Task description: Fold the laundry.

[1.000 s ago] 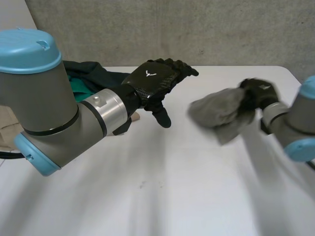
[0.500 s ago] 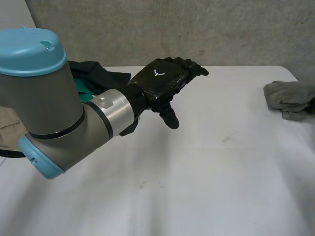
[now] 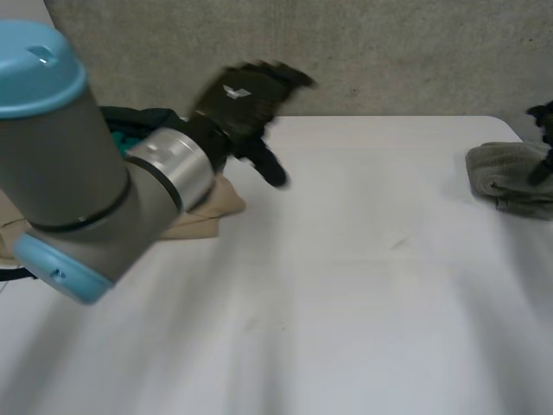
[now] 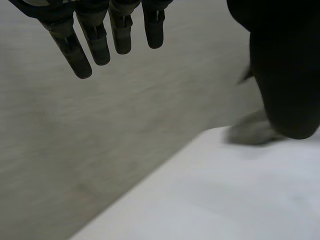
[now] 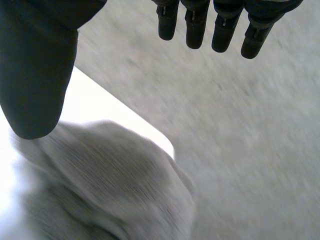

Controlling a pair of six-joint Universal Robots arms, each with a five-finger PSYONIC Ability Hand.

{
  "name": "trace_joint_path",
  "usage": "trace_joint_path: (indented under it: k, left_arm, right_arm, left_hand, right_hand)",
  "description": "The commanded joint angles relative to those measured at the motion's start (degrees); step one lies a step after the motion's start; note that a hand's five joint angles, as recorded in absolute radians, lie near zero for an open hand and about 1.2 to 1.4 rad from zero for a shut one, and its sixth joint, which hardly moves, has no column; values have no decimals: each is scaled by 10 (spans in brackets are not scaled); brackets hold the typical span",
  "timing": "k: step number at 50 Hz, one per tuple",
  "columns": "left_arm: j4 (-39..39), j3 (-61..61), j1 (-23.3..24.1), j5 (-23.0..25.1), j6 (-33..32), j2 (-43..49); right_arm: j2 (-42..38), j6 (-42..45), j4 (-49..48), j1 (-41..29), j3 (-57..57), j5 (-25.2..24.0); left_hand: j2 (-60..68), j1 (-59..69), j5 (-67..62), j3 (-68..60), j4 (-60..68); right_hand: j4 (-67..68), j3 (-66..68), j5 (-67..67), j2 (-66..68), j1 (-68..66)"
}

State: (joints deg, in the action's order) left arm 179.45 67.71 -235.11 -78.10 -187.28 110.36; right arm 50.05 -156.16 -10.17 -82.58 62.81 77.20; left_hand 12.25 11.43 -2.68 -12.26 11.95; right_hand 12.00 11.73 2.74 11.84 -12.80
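Observation:
A folded grey cloth lies in a layered bundle at the table's right edge. My right hand hovers just over it at the view's right border. In the right wrist view that hand is open, fingers straight and thumb spread, and the grey cloth lies free under the palm. My left hand is raised above the table's back left, open and empty. In the left wrist view its fingers are straight, with the grey cloth far off beyond the thumb.
A tan cloth lies flat at the left of the white table, partly under my left arm. Dark green and teal laundry is piled behind it. A grey wall stands close beyond the table's far edge.
My right hand carried the grey cloth to the table's right edge and let it go, its fingers opening. My left hand swung back and to the left, uncovering the tan cloth.

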Motion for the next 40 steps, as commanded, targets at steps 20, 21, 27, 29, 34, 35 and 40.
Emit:
trace_joint_path:
  k: [20,21,27,29,34,35,40]
  left_arm:
    - [170,-5,-296,-91,-264,196]
    - [170,-3,-294,-87,-259,192]
    - [172,-13,-297,-50,-190,145]
    - [172,-47,-298,-22,-161,145]
    - [137,-148,-312,1,-144,201]
    - [126,-167,-317,1,-144,216]
    - [75,-259,-331,6,-145,290]
  right_arm:
    - [192,193,-76,-122,394,-115]
    - [191,193,-76,-122,394,-115]
    - [191,191,-76,-123,393,-115]
    - [192,191,-76,-123,393,-115]
    - [191,191,-76,-122,395,-114]
    - [191,191,-76,-122,395,-114]
    - [190,191,-76,-121,395,-115]
  left_hand:
    - [44,52,-39,-43,47]
    - [44,52,-39,-43,47]
    - [91,99,-86,-90,94]
    - [111,119,-107,-111,114]
    - [103,111,-98,-102,105]
    - [101,109,-96,-101,104]
    - [102,111,-98,-102,105]
  right_hand:
    - [-20,-17,-27,-18,28]
    - [-20,-17,-27,-18,28]
    - [-20,-17,-27,-18,28]
    - [-20,-17,-27,-18,28]
    - [-20,-17,-27,-18,28]
    - [-20,-17,-27,-18,28]
    - [-20,-17,-27,-18,28]
